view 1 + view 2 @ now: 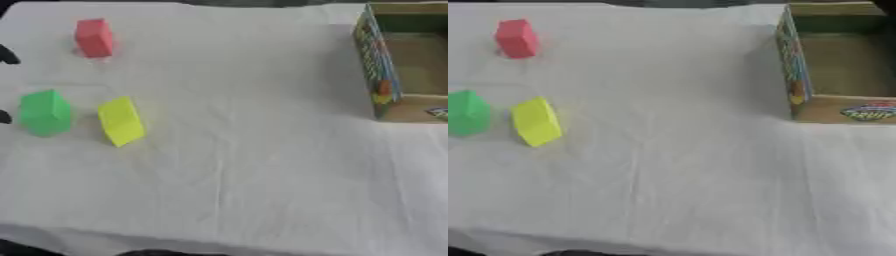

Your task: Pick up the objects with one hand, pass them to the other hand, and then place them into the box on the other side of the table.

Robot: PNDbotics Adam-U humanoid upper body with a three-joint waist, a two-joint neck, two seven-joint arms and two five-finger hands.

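Three blocks lie on the white cloth at the left. A red block sits farthest back. A green block and a yellow block lie side by side nearer to me, a small gap apart. Of my left hand only two dark fingertips show at the left edge, spread wide apart, just left of the green block and holding nothing. The open cardboard box with a printed side wall stands at the far right; its inside looks bare. My right hand shows only as a dark bit at the top right corner of my right eye's view, over the box.
The white cloth covers the table, with creases across the middle and front. A dark strip shows beyond the cloth's front edge. Between the blocks and the box is open cloth.
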